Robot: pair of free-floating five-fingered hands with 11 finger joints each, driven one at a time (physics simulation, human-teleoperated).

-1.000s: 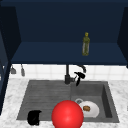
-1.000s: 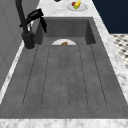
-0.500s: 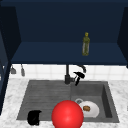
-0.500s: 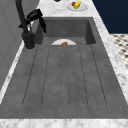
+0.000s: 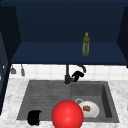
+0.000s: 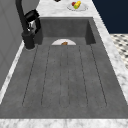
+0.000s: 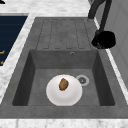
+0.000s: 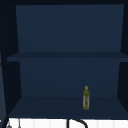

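Note:
My right hand (image 5: 77,75) hovers at the black faucet (image 5: 67,75), just right of its post; it also shows beside the faucet as a black shape (image 6: 32,15) and as a dark rounded mass (image 7: 105,40). My left hand (image 5: 34,117) hangs over the front left corner of the draining board. A big red ball (image 5: 67,115) sits low in the front view, over the sink's front edge. In the basin lies a white plate (image 7: 63,91) with a small brown piece of food (image 7: 63,84) on it.
A ribbed draining board (image 6: 65,75) lies left of the basin. The drain (image 7: 82,80) is beside the plate. A yellow-green bottle (image 8: 86,98) stands on the lower shelf of the dark blue cabinet. A dish of fruit (image 6: 77,5) rests on the marble counter.

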